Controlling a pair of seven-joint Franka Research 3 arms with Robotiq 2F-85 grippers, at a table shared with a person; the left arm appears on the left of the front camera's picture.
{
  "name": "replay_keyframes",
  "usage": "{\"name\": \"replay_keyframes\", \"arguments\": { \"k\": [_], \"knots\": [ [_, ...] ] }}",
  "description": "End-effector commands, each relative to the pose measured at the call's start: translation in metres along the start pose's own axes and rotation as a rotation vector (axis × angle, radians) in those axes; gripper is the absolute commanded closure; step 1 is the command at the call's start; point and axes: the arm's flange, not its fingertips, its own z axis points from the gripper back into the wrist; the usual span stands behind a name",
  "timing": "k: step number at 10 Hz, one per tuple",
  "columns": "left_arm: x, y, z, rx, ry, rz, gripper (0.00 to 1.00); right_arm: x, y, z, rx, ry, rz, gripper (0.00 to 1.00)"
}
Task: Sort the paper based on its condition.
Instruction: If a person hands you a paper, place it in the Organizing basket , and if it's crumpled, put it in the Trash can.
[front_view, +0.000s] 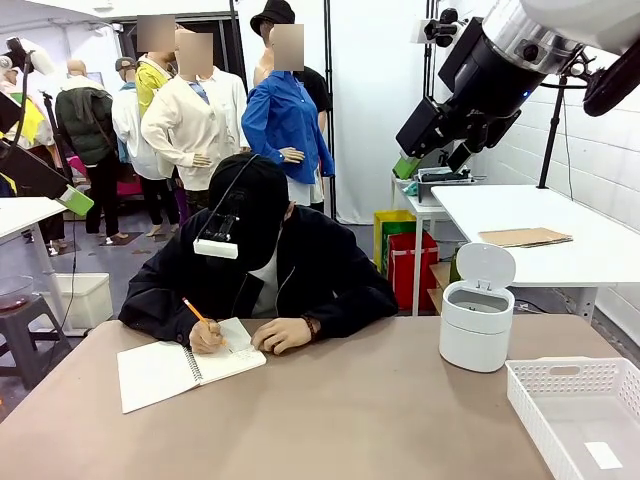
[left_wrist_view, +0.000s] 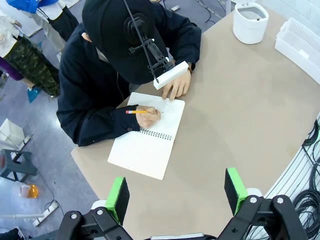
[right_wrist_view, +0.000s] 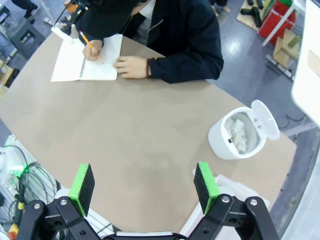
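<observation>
My left claw (left_wrist_view: 176, 192) and right claw (right_wrist_view: 144, 181) hang released above the surface (front_view: 350, 420), holding nothing. The person (front_view: 300, 270) writes in a notebook (front_view: 160, 372) at its far edge. I judge sorting has not begun.

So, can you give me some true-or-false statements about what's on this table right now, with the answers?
1. The person is writing in the notebook with a pencil. True.
2. The white bin has its lid shut. False: the lid stands open.
3. The left gripper is clamped on the notebook. False: it is open, above the table, holding nothing.
4. The white basket stands on the table near the bin. True.
5. The right gripper is open. True.
</observation>
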Motion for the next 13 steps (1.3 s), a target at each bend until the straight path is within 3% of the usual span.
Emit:
{"name": "replay_keyframes", "arguments": {
  "k": [1,13],
  "knots": [
    [-0.0002,0.0001,0.0009,0.001,0.001,0.001,0.0,-0.0006,0.0001,-0.0004,0.0,0.001,-0.006,0.0],
    [-0.0002,0.0001,0.0009,0.001,0.001,0.001,0.0,-0.0006,0.0001,-0.0004,0.0,0.001,-0.006,0.0]
  ]
}}
